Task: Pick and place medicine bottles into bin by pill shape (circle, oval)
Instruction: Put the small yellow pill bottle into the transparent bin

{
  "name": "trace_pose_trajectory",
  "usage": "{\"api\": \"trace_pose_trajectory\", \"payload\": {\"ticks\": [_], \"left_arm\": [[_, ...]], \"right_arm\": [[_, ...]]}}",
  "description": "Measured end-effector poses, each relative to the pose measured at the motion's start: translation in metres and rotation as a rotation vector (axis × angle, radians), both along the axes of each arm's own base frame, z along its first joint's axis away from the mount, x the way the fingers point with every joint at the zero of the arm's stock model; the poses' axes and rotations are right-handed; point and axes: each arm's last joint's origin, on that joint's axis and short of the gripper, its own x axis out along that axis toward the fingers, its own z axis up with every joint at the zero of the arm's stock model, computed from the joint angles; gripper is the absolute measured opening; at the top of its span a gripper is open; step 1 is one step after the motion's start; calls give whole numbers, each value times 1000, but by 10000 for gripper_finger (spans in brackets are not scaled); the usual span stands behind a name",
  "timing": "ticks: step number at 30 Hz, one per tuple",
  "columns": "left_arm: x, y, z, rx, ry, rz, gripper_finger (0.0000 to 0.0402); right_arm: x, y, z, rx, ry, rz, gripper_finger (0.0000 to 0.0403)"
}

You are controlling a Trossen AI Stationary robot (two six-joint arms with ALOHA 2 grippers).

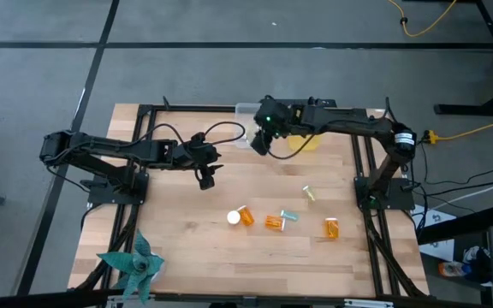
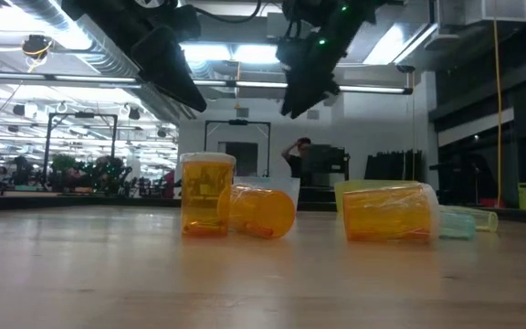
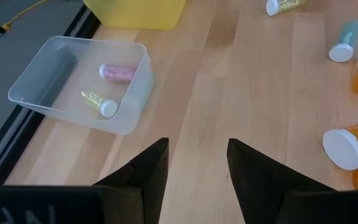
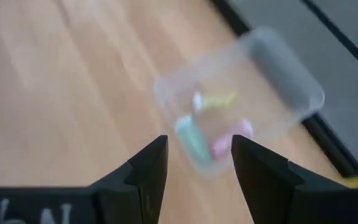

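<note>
Four amber bottles (image 1: 240, 216) (image 1: 274, 222) (image 1: 331, 228), a teal vial (image 1: 289, 216) and a pale green vial (image 1: 309, 194) lie on the wooden table, right of the middle. My left gripper (image 1: 205, 175) (image 3: 197, 155) hangs open and empty above bare wood, left of them. My right gripper (image 1: 262, 141) (image 4: 199, 155) hangs open and empty above the near side of the clear bin (image 1: 246, 115) (image 4: 241, 99). The bin holds a pink vial (image 3: 118, 72) and a yellowish vial (image 3: 98, 102). In the blurred right wrist view a teal vial (image 4: 191, 140) shows at the bin's near wall; whether it rests inside, I cannot tell.
A yellow bin (image 1: 305, 141) stands right of the clear bin at the table's far side. A teal paper pinwheel (image 1: 135, 265) lies at the near left corner. In the low view one amber bottle (image 2: 206, 194) stands upright and two lie on their sides (image 2: 263, 212) (image 2: 391, 212).
</note>
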Motion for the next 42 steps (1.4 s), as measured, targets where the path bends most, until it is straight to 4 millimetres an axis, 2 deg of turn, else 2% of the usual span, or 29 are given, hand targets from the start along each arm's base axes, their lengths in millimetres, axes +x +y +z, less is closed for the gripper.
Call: {"api": "trace_pose_trajectory", "payload": {"ticks": [10, 14, 20, 25, 31, 36, 42], "left_arm": [[0, 0, 0, 4, 1, 5, 157], [0, 0, 0, 7, 1, 8, 157], [0, 1, 0, 16, 2, 19, 157], [0, 1, 0, 16, 2, 19, 157], [0, 1, 0, 17, 3, 20, 157], [0, 1, 0, 16, 2, 20, 157], [0, 1, 0, 17, 1, 20, 157]], "right_arm": [[-43, 36, -14, 38, 502, -116, 174], [-57, 48, -17, 60, 640, -189, 174], [-69, 68, -13, 20, 748, -233, 174], [-79, 87, -6, 40, 704, -184, 174], [-115, 112, -13, 93, 654, -202, 174], [-146, 129, -35, 162, 525, -234, 174], [-160, 139, -71, 266, 338, -329, 174]]}}
